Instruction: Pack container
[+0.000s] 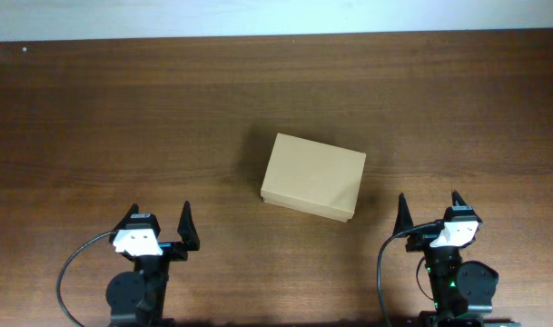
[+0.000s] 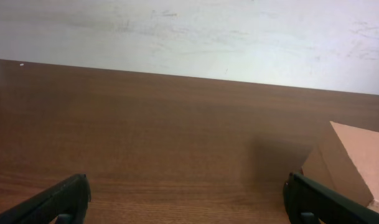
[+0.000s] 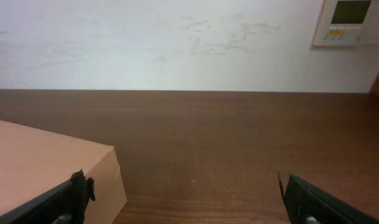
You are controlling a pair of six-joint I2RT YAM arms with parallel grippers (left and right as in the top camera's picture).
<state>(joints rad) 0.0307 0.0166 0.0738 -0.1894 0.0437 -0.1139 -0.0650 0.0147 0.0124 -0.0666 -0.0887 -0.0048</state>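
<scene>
My left claw (image 1: 161, 209) sits at the near edge of the table (image 1: 122, 109), with its two dark fingers (image 2: 61, 200) spread wide apart and only bare wood between them. My right claw (image 1: 429, 200) sits at the same near edge on the other side, and its fingers (image 3: 317, 200) are parted just as widely and grip nothing. The box (image 1: 313, 177) lies flat on the table ahead of both claws, about midway across and a little toward my right side. Its lid is down, so from above I see only its plain tan top. It is turned slightly out of square with the table edge, and its near right corner points toward my right claw. Neither claw touches it. The right one is near it and the left one is well apart. In my left wrist view, a corner of the box shows at the far right, just beyond my right-hand finger. In my right wrist view, the box fills the lower left, partly behind my left-hand finger. Past the far edge of the table stands a pale, scuffed wall (image 3: 177, 43), with a small wall panel (image 3: 350, 22) mounted at its upper right. A black cable (image 1: 72, 272) loops beside the base of my left arm.
</scene>
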